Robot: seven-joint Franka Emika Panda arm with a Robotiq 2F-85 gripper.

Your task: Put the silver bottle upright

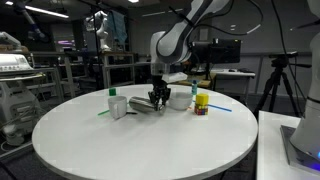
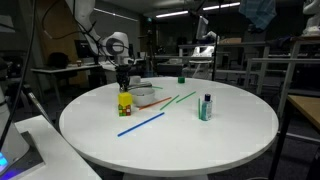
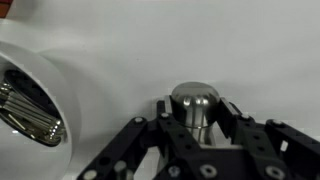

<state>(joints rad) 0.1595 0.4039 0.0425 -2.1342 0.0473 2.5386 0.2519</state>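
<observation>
Here the table [image 1: 140, 150] is bearing all; the arm [image 1: 178, 38] is reaching down beside the bowl [image 3: 75, 85]. The bottle [image 3: 195, 103] is sitting just beside that bowl, and the gripper [image 1: 158, 98] is clamping its cap end, jaws narrowed against both sides.

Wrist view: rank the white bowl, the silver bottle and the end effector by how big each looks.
Largest, unranked: end effector and white bowl. They cover similar areas, but the end effector sits right at the lens and the bowl is cropped at the left edge.
Smallest: silver bottle, with only its cap end showing.
</observation>
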